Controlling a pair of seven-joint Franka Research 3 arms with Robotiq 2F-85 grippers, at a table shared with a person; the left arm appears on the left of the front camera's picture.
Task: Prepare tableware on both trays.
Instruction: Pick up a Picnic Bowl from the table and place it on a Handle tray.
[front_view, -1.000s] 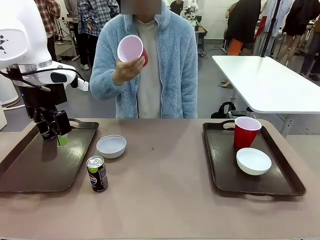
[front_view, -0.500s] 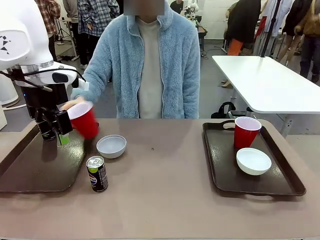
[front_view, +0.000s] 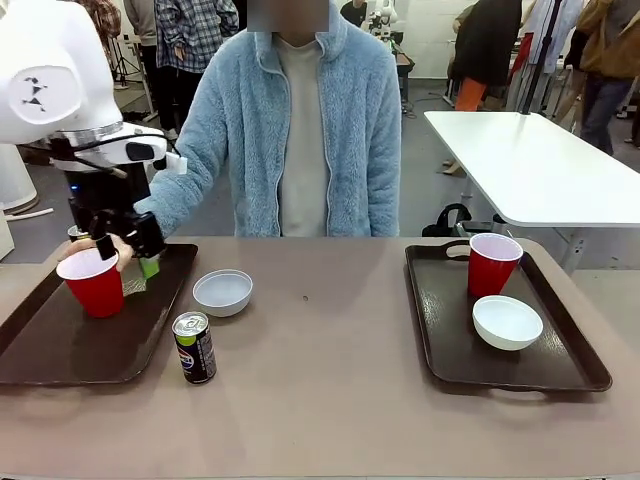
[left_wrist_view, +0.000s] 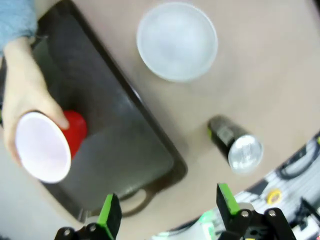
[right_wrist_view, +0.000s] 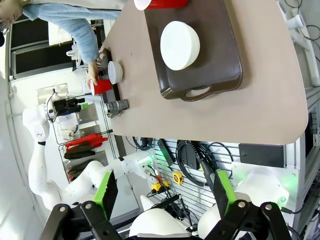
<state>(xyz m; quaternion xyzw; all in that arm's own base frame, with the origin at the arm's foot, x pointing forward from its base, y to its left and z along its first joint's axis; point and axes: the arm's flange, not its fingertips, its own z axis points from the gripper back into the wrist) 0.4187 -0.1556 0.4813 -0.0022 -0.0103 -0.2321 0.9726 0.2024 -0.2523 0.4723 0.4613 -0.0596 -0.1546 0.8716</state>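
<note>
**Quick colour rundown of our desk**

We've got the left tray (front_view: 60, 350) and the right tray (front_view: 445, 345), both a glossy dark brown, on a plain tan desk (front_view: 330, 410). The left cup (front_view: 95, 288) and the right cup (front_view: 492, 268) are red with pale insides. The near bowl (front_view: 222, 292) and the far-right bowl (front_view: 507, 322) are plain white. Our can (front_view: 194, 350) is black with a blue-red logo and a silvery lid. The person's fleece (front_view: 240, 130) is light blue over an off-white top. The left arm (front_view: 45, 80) is white. The left jaws are black with green pads (left_wrist_view: 109, 216), and the right jaws match, again with green pads (right_wrist_view: 106, 189).
</note>
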